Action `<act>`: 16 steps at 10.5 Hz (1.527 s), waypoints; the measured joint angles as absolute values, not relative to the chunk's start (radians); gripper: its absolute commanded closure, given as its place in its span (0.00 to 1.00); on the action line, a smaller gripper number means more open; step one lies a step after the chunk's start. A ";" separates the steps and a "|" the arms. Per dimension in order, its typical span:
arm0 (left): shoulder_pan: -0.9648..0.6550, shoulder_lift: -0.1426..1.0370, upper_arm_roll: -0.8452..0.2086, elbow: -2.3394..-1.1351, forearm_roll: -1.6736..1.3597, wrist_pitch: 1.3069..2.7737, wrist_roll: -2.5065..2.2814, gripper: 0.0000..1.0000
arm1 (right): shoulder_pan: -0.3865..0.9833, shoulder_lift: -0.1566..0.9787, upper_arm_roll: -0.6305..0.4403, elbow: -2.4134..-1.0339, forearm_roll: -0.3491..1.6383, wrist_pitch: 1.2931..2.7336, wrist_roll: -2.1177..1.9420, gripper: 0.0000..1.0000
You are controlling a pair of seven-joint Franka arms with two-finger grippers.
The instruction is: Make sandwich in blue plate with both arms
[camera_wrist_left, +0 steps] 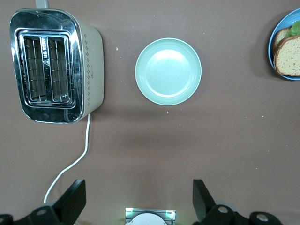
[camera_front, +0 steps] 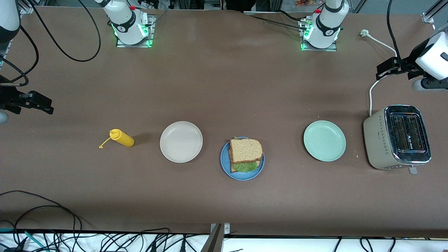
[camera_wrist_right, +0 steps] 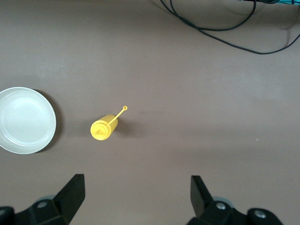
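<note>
Table (camera_front: 210,87) — brown matte surface carrying a row of tableware and one appliance. Item: blue plate (camera_front: 225,164), round with raised rim, near the middle of the row and slightly nearer the front camera than the other plates. On it sits the sandwich (camera_front: 245,154) — a brown wholemeal slice with darker crust on top, ruffled green lettuce showing at the camera-facing edge, a second slice partly visible underneath; its edge also appears in the left wrist view. Item: cream-white plate (camera_front: 181,141), bare, just beside the blue plate toward the right arm's end. Item: yellow squeeze bottle (camera_front: 121,138), standing upright with its tethered cap trailing, further toward that same end. Item: mint-green plate (camera_front: 324,140), bare, toward the left arm's end. Item: two-slot toaster (camera_front: 397,138), beige body with chrome top, white cord running off it; a small mark on the body and print between the slots are too small to read. Left pincer (camera_front: 386,68), released with fingers spread wide, hovers above the table by the toaster's cord, holding nothing. Right pincer (camera_front: 36,103), likewise released and unloaded, hangs over the table's edge at the right arm's end, well apart from the bottle.
</note>
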State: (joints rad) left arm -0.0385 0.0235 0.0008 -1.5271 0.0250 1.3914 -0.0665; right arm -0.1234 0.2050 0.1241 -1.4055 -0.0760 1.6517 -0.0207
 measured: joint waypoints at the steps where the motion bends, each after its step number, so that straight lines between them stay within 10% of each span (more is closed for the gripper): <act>1: -0.037 0.024 0.001 -1.527 0.025 1.391 -0.069 0.00 | -0.123 0.205 0.124 -1.406 -0.076 1.652 -0.020 0.00; 16: -0.038 0.024 0.000 -1.492 0.025 1.391 -0.070 0.00 | -0.114 0.198 0.144 -1.411 -0.043 1.671 0.041 0.00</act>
State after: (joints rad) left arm -0.0379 0.0239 -0.0002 -1.4923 0.0250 1.3910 -0.0702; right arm -0.1137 0.1980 0.1440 -1.4111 -0.0432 1.6709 0.0408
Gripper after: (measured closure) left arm 0.000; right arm 0.000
